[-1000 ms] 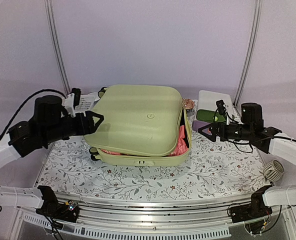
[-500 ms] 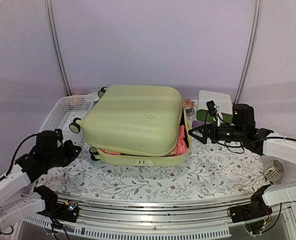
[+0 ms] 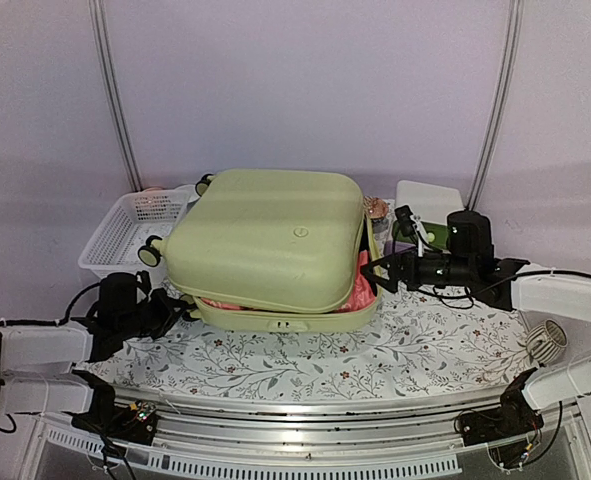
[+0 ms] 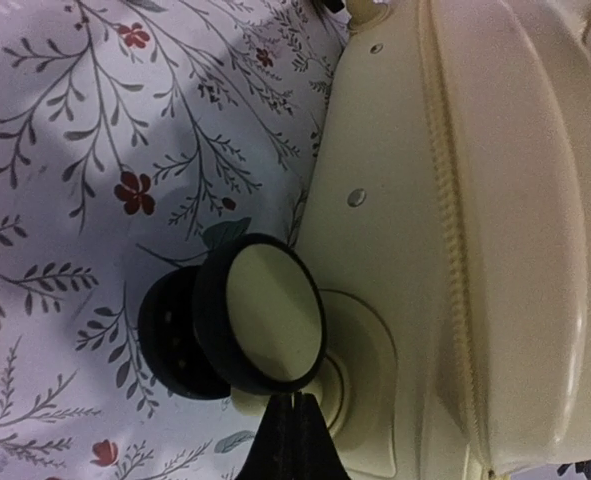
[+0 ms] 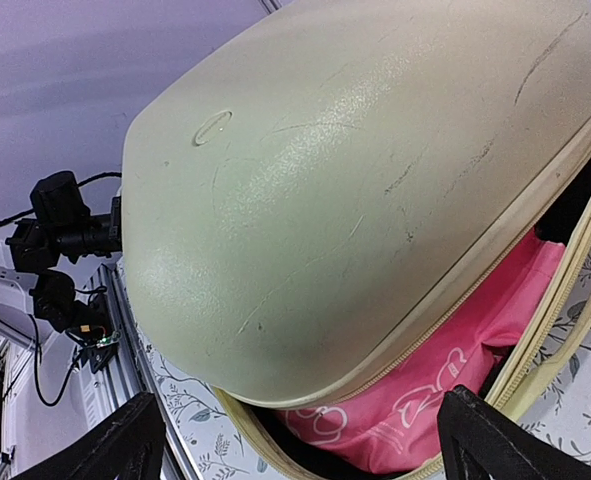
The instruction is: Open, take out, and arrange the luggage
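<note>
Toward the near left corner of the desk (image 3: 275, 365), the left end effector (image 4: 295, 405) is clenched tight on nothing, its tips together just beside a black-and-green wheel (image 4: 265, 320) at the luggage's near left corner. Whether they touch the wheel housing I cannot tell. Set low against that corner, it looks placed to brace the shell so it will not slide when the lid is pushed

Along the right edge, the right end effector (image 3: 383, 272) is released, jaws spread wide and empty, aimed at the luggage's right side. That is where the lid gapes most, so it seems lined up to catch the lid's rim and lift it

The luggage (image 3: 265, 240) lies flat in the middle of the desk, reaching back toward the far edge. Its zip is undone and the lid sits loosely on top, with a pink cloth (image 5: 425, 395) bulging out of the gap along the near and right sides

At the far left corner a white basket (image 3: 125, 230) sits just beside the luggage; at the far right corner is a white box (image 3: 430, 195). Both are probably where the contents will go
</note>
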`<move>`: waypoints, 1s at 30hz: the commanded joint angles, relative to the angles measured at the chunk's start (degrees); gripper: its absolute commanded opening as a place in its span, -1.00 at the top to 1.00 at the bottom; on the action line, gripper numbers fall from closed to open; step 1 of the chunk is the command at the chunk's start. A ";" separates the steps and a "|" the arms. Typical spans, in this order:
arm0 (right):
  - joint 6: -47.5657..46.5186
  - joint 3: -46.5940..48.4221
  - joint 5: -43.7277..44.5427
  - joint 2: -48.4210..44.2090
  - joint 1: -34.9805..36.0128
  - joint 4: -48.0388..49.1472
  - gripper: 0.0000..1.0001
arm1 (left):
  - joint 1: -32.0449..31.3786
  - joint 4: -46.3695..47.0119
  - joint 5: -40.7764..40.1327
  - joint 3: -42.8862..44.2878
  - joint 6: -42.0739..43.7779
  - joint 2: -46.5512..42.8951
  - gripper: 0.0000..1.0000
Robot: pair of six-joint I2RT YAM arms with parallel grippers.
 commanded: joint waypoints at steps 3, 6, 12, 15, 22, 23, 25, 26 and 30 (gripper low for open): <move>0.09 2.78 0.71 2.40 1.22 2.92 -0.94 | 1.45 16.93 0.96 2.44 2.06 4.82 1.00; -0.07 3.20 0.24 3.07 1.39 3.50 -0.95 | 1.61 24.11 2.10 3.00 3.16 5.86 1.00; -3.00 7.01 -0.23 4.00 1.61 3.07 -0.99 | 1.23 28.15 6.10 9.06 7.84 5.60 1.00; -6.69 10.29 2.19 4.27 2.00 1.15 -0.99 | 0.72 28.68 7.82 12.51 9.84 5.68 1.00; -24.15 8.88 13.16 -1.09 4.73 4.13 -0.98 | -1.40 25.23 8.42 20.80 14.25 5.83 1.00; -26.50 7.70 14.53 -2.42 4.78 5.61 -0.98 | -1.74 24.50 8.42 21.95 14.94 5.93 1.00; -31.74 4.33 15.56 -5.17 4.75 9.30 -0.98 | -2.55 23.52 8.00 23.91 16.36 6.26 1.00; -34.75 2.73 15.78 -6.36 4.76 11.28 -0.98 | -2.94 22.86 7.79 24.93 16.83 6.51 1.00; -44.25 -1.79 18.25 -8.78 4.76 19.04 -0.98 | -4.36 21.72 7.53 28.58 18.79 8.29 1.00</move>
